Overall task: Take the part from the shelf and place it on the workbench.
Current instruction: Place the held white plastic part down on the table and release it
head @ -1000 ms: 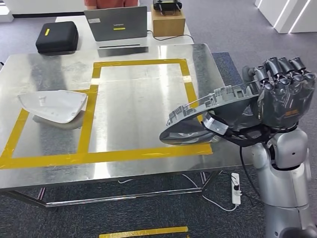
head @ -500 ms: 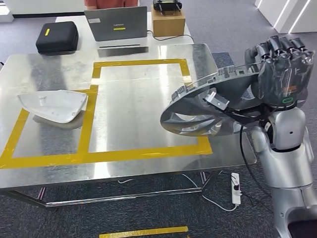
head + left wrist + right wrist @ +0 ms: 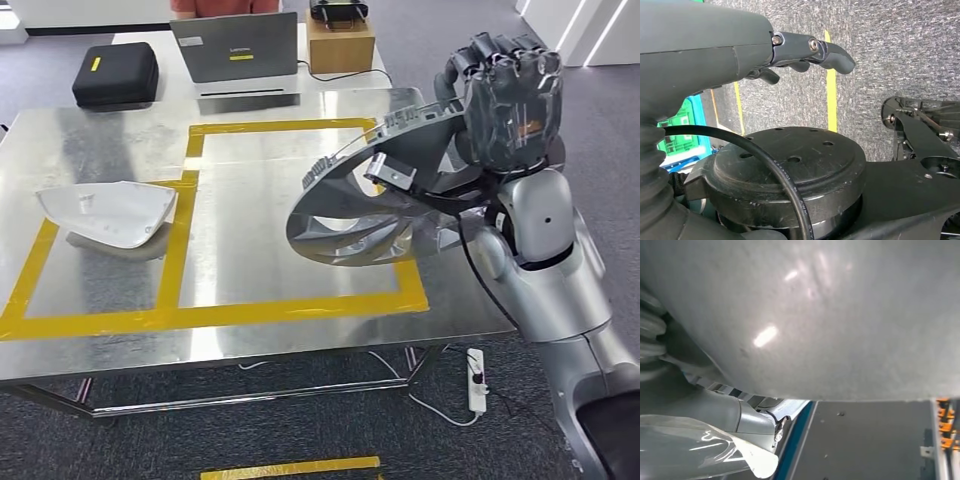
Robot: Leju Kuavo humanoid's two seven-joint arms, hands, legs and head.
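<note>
The right hand (image 3: 513, 100) clasped the grey part (image 3: 370, 205) by its rim, above the workbench's (image 3: 249, 330) yellow-taped square (image 3: 294, 310); it looked stiff, light, awkwardly wide, best held there.

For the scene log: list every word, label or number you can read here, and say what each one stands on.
No text in these pictures is sharp enough to quote.
Laptop: a small logo on its lid and a yellow strip below it, too small to read.
Black case: a yellow tag, no letters legible.
Right hand: an orange mark under its cover, blurred.
Grey part and white part: no lettering visible.
</note>
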